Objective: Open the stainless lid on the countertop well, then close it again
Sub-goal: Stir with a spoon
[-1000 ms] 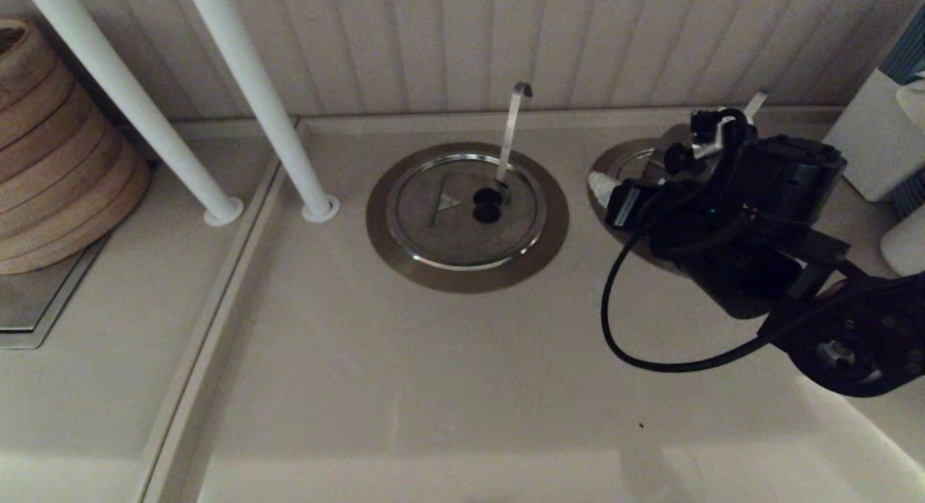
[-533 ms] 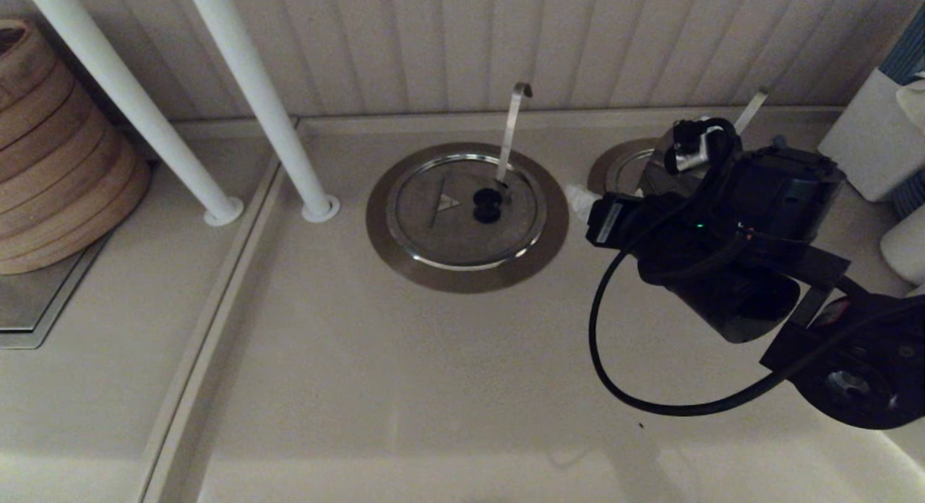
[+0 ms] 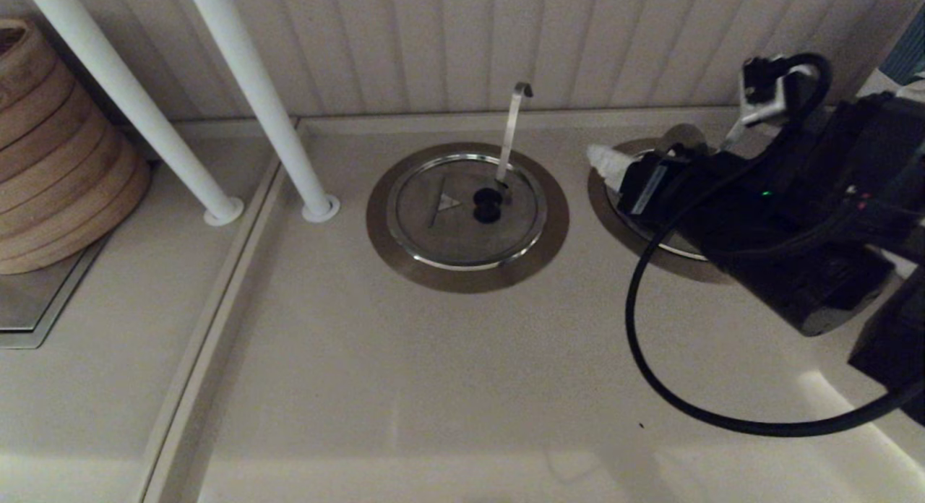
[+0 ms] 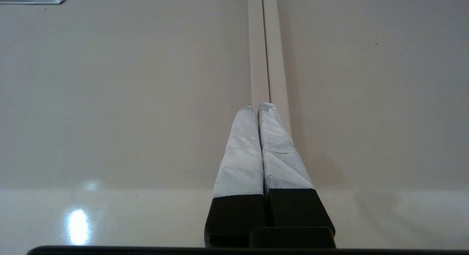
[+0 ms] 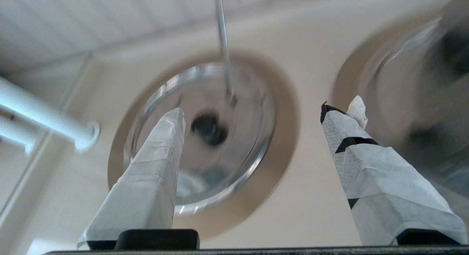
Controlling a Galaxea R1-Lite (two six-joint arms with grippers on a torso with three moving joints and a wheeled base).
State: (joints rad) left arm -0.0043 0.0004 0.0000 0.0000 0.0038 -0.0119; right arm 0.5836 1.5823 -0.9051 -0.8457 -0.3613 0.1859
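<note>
The stainless lid (image 3: 659,237) lies in the countertop well (image 3: 598,196) at the right, mostly hidden under my right arm. Its knob does not show in the head view, but part of its straight-tipped handle does. In the right wrist view the stainless lid (image 5: 410,86) is a blur beside the right finger, inside the well's steel ring (image 5: 344,82). My right gripper (image 3: 614,167) (image 5: 260,112) is open and empty, hovering over the well's left rim and pointing toward the twin lid. My left gripper (image 4: 261,106) is shut over bare counter, out of the head view.
The twin lid (image 3: 448,214) with its hook-tipped handle (image 3: 513,123) sits at mid-counter. Two white poles (image 3: 249,98) stand at the back left beside stacked bamboo steamers (image 3: 50,156). A white container (image 3: 878,98) stands at the far right. A black cable (image 3: 650,373) loops over the counter.
My right arm has swung up and to the right, away from the counter front. Its fingertip now sits over the right well's left rim. Both lids stay in place.
</note>
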